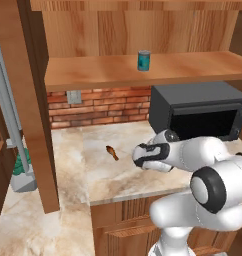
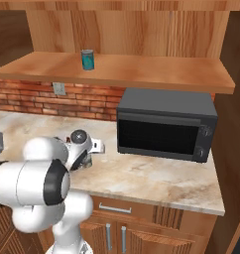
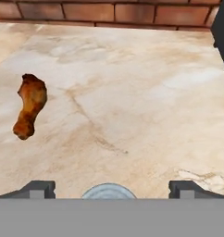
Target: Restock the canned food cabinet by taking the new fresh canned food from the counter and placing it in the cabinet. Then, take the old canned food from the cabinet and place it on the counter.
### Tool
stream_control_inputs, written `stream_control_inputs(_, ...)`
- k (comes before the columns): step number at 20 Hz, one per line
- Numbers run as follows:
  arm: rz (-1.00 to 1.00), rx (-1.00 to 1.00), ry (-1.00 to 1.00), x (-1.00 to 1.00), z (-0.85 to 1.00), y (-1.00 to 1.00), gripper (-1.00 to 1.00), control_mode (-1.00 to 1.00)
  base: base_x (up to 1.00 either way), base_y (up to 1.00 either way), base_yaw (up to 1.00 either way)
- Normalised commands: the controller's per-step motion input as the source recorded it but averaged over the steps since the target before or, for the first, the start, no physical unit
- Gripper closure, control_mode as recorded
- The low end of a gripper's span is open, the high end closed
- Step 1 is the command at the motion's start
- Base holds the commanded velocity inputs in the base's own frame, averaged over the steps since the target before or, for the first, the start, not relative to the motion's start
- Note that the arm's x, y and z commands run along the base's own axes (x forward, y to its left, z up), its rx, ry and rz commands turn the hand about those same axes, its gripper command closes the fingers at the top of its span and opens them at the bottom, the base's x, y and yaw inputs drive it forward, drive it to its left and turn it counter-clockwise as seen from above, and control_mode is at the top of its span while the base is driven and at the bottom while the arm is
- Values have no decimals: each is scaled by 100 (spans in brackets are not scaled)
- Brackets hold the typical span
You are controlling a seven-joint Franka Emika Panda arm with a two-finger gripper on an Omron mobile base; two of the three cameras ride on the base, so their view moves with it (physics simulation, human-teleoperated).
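Running across the upper half of the left base view, the cabinet (image 1: 118, 75) shelf ends in a front edge with open air beyond it, and the new fresh canned food (image 1: 143, 60) stands upright near its middle, bare plank on both sides. Below, the counter (image 3: 146, 102) stretches clear up to the brick backsplash (image 3: 109, 11) at the top of the hand view; a browned chicken drumstick (image 3: 29, 106) lies at the left, and the black microwave (image 2: 164, 124) closes off the right. At the bottom of the hand view the gripper (image 3: 112, 189) holds its fingers wide apart, and a round silver-grey top, probably the old canned food (image 3: 108, 191), sits between them, touching neither.
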Motion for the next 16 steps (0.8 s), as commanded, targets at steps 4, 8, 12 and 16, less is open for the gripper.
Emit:
stream_control_inputs(4, -11, 0, -8, -30, 100, 0, -100, -100, 0, 0, 0)
stream_control_inputs(8, -12, 0, -4, -90, 100, 0, -100, -100, 0, 0, 0)
stream_control_inputs(12, -13, 0, -3, -100, 100, -1, -100, -100, 0, 0, 0)
stream_control_inputs(16, -10, 0, -4, -100, 100, -13, -100, -100, 0, 0, 0)
